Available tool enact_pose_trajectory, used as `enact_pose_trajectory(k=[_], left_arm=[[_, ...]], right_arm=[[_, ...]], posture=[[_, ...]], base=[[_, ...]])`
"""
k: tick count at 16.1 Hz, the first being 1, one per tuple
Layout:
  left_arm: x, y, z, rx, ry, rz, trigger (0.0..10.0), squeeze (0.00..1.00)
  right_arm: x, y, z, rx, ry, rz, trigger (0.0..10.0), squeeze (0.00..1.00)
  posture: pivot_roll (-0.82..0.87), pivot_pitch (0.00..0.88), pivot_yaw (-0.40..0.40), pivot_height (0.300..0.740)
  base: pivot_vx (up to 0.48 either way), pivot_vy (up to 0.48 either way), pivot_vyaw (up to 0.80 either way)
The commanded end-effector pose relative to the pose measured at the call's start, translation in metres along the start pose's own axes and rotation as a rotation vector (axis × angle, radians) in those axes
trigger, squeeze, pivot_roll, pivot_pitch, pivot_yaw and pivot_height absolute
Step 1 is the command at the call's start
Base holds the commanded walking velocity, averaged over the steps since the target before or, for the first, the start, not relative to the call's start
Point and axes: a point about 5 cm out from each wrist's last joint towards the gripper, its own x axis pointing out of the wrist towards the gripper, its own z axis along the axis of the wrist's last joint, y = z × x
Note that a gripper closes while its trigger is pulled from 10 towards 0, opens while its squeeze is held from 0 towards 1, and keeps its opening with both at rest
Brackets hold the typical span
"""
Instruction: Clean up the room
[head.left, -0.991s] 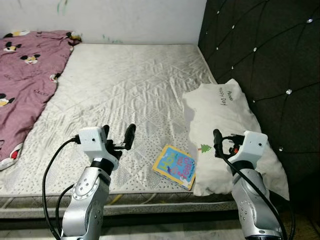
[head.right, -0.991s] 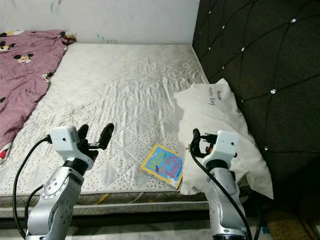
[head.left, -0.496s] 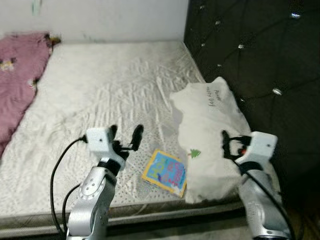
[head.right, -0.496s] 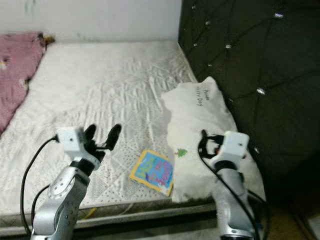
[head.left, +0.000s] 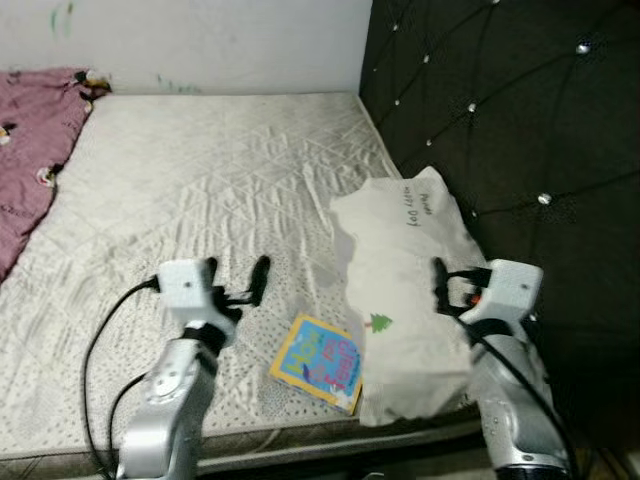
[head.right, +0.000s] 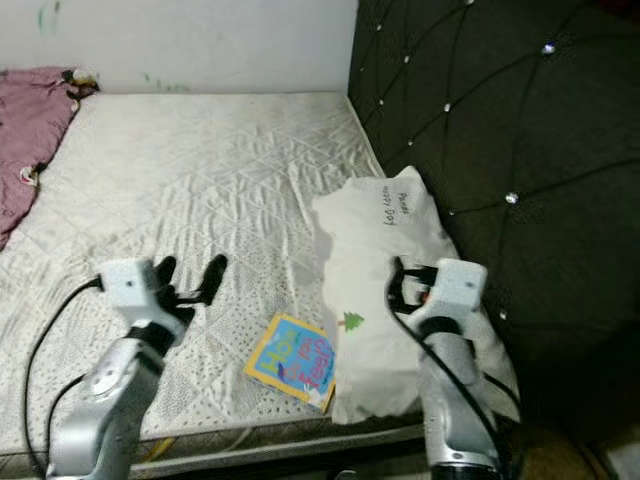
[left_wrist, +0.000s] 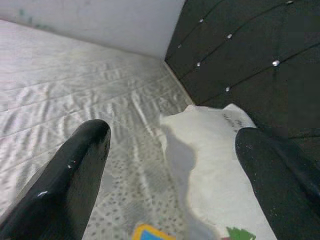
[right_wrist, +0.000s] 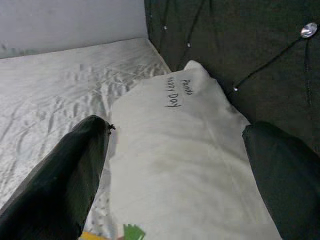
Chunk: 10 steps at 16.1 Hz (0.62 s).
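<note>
A colourful children's book (head.left: 318, 360) lies flat near the front edge of the bare mattress (head.left: 220, 170). Its right edge touches a white pillow (head.left: 400, 290), which leans against the black tufted headboard (head.left: 500, 120). My left gripper (head.left: 235, 283) hovers open over the mattress, just left of the book. Over the pillow's front half my right gripper (head.left: 455, 290) is held open. Neither holds anything. The left wrist view shows the pillow (left_wrist: 215, 150) and a corner of the book (left_wrist: 150, 233) between its fingers. The right wrist view looks at the pillow (right_wrist: 185, 150).
A pink cartoon-print blanket (head.left: 30, 140) lies bunched at the mattress's far left corner by the white wall (head.left: 200, 40). The headboard closes off the right side. The mattress's front edge (head.left: 300, 445) runs just below my arms.
The camera has swung to the right, so the blanket has slid mostly out at the left. Both arms keep the same raised pose, grippers still open.
</note>
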Motion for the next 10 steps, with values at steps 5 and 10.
enact_pose_trajectory(k=[5,10], left_arm=[[-0.004,0.020,-0.007,0.249,0.048,-0.094,10.0,0.00],[-0.007,0.022,0.002,0.351,0.003,-0.032,10.0,0.00]], right_arm=[[0.007,0.004,-0.002,0.001,0.015,0.032,10.0,0.00],[0.007,0.015,-0.002,0.016,0.014,0.091,10.0,0.00]], posture=[[0.00,0.073,-0.068,0.740],[-0.02,0.068,-0.057,0.740]], base=[[0.000,0.000,-0.38],[0.000,0.000,0.00]])
